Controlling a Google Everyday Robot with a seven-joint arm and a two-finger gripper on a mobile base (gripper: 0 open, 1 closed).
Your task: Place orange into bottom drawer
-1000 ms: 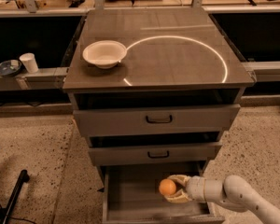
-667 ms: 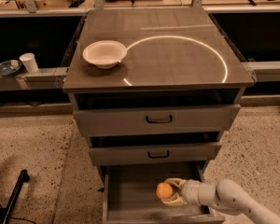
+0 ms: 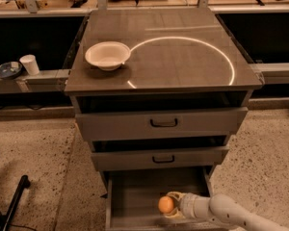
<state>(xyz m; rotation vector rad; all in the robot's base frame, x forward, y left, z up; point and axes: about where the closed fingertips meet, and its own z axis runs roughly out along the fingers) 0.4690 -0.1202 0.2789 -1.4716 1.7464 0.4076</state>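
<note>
Orange (image 3: 166, 205) is low in the frame, just right of centre, inside the outline of the bottom drawer (image 3: 135, 196), which stands pulled out toward the lower edge. The gripper (image 3: 171, 206) reaches in from the lower right on a pale arm (image 3: 231, 215), and its 2 fingers (image 3: 174, 196) close around the fruit from the right side, one above it and one below — a firm hold with nothing else in it. Whether the fruit touches the plank floor cannot be told.

Compared with the 2 earlier views, the orange and gripper have come lower in the frame and slightly left, toward the drawer's front edge, and the arm now enters nearer the bottom right corner. Everything else is unchanged.

Above the open drawer, the middle drawer (image 3: 161, 159) and top drawer (image 3: 164, 122) are shut, each with a black bar handle. On the cabinet top (image 3: 192, 76) a white bowl (image 3: 107, 56) stands at the left — beside a bright ring of reflected light. At the far left of the frame, a white cup (image 3: 30, 64) and a blue dish (image 3: 7, 70) rest on a low ledge, just beside each other.
</note>
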